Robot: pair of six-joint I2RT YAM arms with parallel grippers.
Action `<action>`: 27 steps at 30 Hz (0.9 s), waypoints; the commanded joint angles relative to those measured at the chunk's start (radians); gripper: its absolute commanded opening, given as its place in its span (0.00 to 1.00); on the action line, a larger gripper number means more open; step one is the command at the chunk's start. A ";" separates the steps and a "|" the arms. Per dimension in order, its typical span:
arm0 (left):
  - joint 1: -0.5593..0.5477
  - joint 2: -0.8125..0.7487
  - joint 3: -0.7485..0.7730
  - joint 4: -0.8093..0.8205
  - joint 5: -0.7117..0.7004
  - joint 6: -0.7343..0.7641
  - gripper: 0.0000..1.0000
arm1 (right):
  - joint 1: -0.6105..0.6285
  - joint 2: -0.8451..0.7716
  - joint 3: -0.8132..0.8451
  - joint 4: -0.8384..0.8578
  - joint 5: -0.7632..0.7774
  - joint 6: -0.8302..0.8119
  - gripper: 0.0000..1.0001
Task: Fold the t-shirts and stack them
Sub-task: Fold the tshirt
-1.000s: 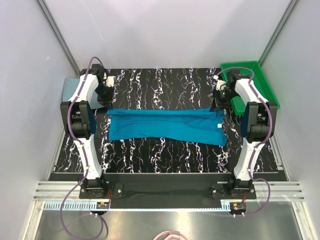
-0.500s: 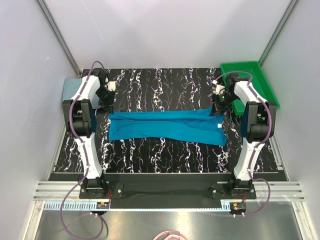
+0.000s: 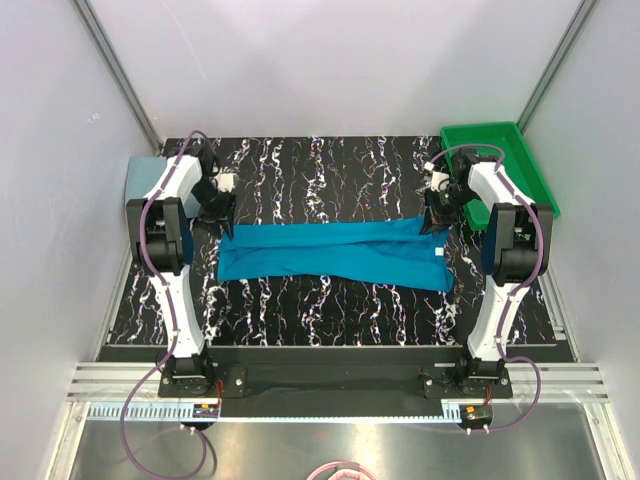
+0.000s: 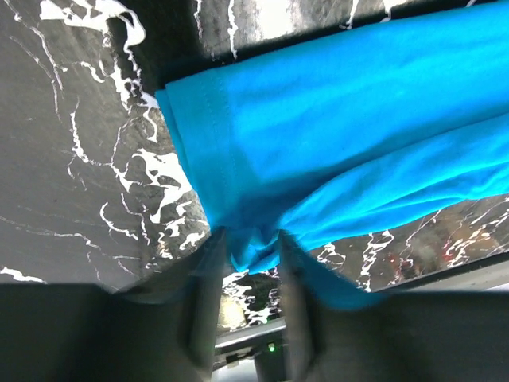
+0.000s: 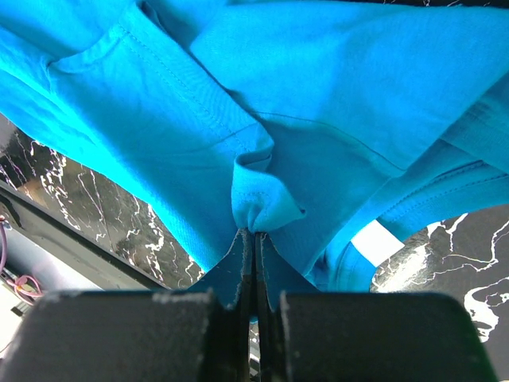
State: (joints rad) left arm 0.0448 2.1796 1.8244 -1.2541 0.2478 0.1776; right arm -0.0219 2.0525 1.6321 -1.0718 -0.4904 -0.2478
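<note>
The bright teal-blue t-shirt (image 3: 335, 253) lies as a long folded band across the middle of the black marbled table. My left gripper (image 3: 216, 207) is at its far left corner. In the left wrist view my left gripper (image 4: 246, 239) has its fingers apart, with a bunch of teal cloth (image 4: 318, 119) loose between the tips. My right gripper (image 3: 434, 216) is at the shirt's far right corner. In the right wrist view my right gripper (image 5: 254, 232) is shut on a pinched fold of the teal shirt (image 5: 262, 199). The pale grey-blue t-shirt (image 3: 138, 180) lies folded at the table's left edge.
A green plastic tray (image 3: 521, 150) stands at the back right, behind the right arm. A white label (image 3: 439, 253) shows on the shirt's right end. Grey walls close in both sides and the back. The arm bases stand at the near edge.
My left wrist has moved nearer and slightly right, and the shirt's far left corner has come in with it. My right gripper has kept its hold in place.
</note>
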 commanded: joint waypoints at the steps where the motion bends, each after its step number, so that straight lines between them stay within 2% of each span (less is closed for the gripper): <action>1: 0.006 -0.050 0.056 0.001 -0.024 0.005 0.47 | 0.002 -0.022 -0.002 -0.022 -0.017 -0.019 0.00; 4: 0.003 -0.041 0.125 -0.002 -0.007 0.014 0.51 | 0.002 -0.020 -0.003 -0.019 -0.017 -0.016 0.00; 17: -0.092 0.058 0.182 0.001 0.050 0.017 0.46 | 0.016 -0.008 0.002 -0.002 -0.022 -0.005 0.00; 27: -0.094 0.040 0.104 -0.025 0.097 0.019 0.45 | 0.042 0.018 0.023 0.004 -0.030 0.002 0.00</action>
State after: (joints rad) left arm -0.0540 2.2562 1.9396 -1.2613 0.3035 0.1848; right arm -0.0093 2.0644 1.6318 -1.0702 -0.4957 -0.2474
